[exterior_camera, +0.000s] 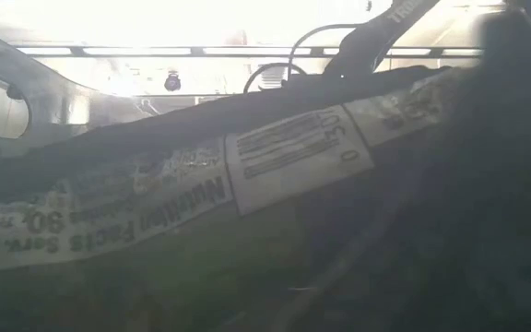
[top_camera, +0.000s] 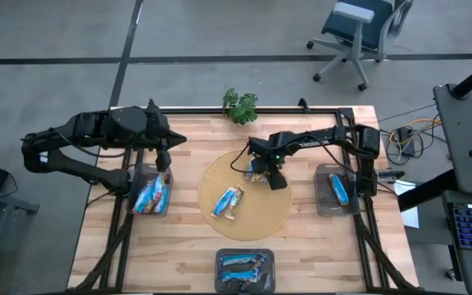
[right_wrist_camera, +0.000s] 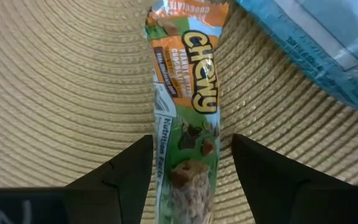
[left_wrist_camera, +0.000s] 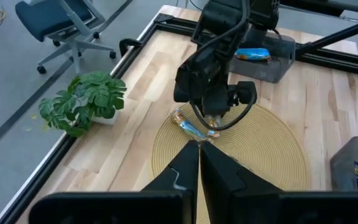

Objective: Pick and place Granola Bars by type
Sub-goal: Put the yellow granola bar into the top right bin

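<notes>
A granola bar (right_wrist_camera: 188, 118) in an orange and green wrapper lies flat on the round woven mat (top_camera: 277, 217) at the table's middle. My right gripper (right_wrist_camera: 191, 142) points down over it, open, one finger on each side of the bar and a gap to each. The corner of a blue bar (right_wrist_camera: 328, 43) lies beside it. Two more bars (top_camera: 229, 202) rest on the mat nearer the table's front. My left gripper (left_wrist_camera: 199, 152) hangs shut and empty above the left bin (top_camera: 150, 197), and the bar under my right gripper (left_wrist_camera: 190, 126) also shows from there.
Three grey bins hold bars: the left one, one at the right (top_camera: 336, 190) with a blue bar, and one at the near edge (top_camera: 244, 269). A small plant (top_camera: 240, 105) stands at the far edge. A bar wrapper (exterior_camera: 247, 166) fills the low view.
</notes>
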Robot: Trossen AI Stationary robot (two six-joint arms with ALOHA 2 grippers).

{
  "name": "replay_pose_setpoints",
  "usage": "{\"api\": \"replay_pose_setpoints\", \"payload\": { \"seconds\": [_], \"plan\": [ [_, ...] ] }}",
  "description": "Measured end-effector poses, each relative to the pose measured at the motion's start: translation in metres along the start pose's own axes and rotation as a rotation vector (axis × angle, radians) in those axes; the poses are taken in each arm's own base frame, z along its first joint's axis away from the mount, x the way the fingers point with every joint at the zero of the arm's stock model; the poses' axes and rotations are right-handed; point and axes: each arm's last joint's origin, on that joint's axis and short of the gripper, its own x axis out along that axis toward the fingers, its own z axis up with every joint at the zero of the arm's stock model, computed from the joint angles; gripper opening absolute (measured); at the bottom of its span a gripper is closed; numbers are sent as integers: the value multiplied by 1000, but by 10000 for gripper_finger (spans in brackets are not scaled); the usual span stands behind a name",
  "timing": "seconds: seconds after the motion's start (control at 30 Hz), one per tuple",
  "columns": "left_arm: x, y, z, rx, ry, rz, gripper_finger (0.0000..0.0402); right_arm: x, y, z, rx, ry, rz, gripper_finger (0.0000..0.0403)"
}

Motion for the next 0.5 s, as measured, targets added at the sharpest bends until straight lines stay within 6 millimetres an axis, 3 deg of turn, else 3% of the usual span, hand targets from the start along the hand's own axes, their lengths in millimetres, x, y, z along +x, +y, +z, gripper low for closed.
{"api": "replay_pose_setpoints", "payload": {
  "seconds": [0.33, 0.5],
  "plan": [
    [0, 1, 0, -1, -4, 23, 0, 6, -2, 0, 3, 26, -33, 206],
    [0, 1, 0, 4, -5, 29, 0, 5, -3, 0, 4, 25, -39, 168]
  ]
}}
